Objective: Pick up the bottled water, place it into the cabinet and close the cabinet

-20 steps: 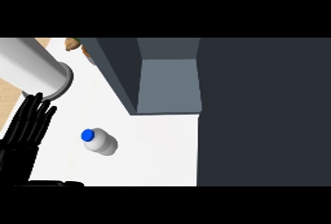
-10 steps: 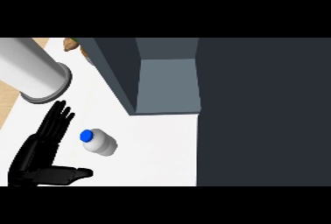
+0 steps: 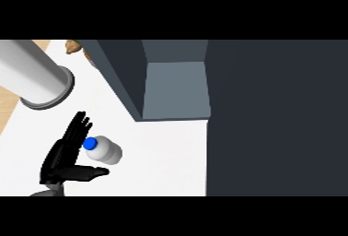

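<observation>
The bottled water point(image 3: 105, 151), white with a blue cap point(image 3: 89, 144), is on the white counter point(image 3: 163, 159) at the lower left. My left hand point(image 3: 62, 159) is right beside it on its left. The fingers point(image 3: 76, 129) are straight and reach past the cap, and the thumb point(image 3: 92, 172) sticks out to the right just below the bottle. The hand is open and not closed round the bottle. The dark grey cabinet point(image 3: 122, 78) rises behind, and its lighter grey inside point(image 3: 175, 87) shows as an opening. My right hand does not show.
A thick grey cylinder point(image 3: 34, 76) crosses the upper left corner, close to the view. The cabinet's large dark face point(image 3: 279, 120) fills the right half. A small brown thing point(image 3: 73, 46) lies at the top left. A wooden strip point(image 3: 8, 113) borders the counter's left edge.
My left hand has moved right and up to the bottle, from the far left edge to right beside it. Its thumb now reaches under the bottle. The bottle has not moved.
</observation>
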`<state>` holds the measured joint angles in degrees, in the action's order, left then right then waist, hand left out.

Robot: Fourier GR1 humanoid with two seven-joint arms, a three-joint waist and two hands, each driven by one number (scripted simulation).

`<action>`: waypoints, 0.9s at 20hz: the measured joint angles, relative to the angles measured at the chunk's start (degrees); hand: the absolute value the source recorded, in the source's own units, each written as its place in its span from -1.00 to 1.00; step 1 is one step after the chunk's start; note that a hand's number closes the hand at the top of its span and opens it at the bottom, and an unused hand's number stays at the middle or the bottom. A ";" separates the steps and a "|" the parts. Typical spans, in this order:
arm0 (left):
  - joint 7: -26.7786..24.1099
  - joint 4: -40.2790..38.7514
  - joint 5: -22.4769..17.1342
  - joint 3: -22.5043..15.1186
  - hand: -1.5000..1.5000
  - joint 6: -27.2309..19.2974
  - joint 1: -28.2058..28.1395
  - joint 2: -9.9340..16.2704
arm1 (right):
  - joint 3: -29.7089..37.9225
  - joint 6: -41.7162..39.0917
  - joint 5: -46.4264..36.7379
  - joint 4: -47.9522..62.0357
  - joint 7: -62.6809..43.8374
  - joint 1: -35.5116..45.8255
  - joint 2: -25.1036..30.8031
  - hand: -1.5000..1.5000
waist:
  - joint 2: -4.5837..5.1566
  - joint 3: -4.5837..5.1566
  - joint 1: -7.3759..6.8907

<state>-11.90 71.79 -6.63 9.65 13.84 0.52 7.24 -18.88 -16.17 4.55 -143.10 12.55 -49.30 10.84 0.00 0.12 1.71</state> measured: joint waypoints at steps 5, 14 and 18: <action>-8.15 -12.56 1.55 0.34 -1.00 2.35 4.67 0.24 | -0.76 -0.42 -0.66 0.02 2.63 -2.31 0.74 -1.00 | 0.02 0.00 0.02; -22.56 -31.62 4.22 0.89 1.00 6.17 10.73 0.51 | -2.54 0.40 -1.53 -0.19 4.73 -5.49 2.06 -1.00 | 0.11 0.06 0.10; -28.49 -38.50 5.79 1.39 1.00 5.43 13.89 0.85 | -1.88 0.16 -1.72 -0.11 6.63 -6.14 2.97 -1.00 | 0.17 0.04 0.27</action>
<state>-40.39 33.29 -0.84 11.04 19.27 14.41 8.10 -20.75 -16.01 2.83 -143.20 19.18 -55.44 13.81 0.16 0.17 1.98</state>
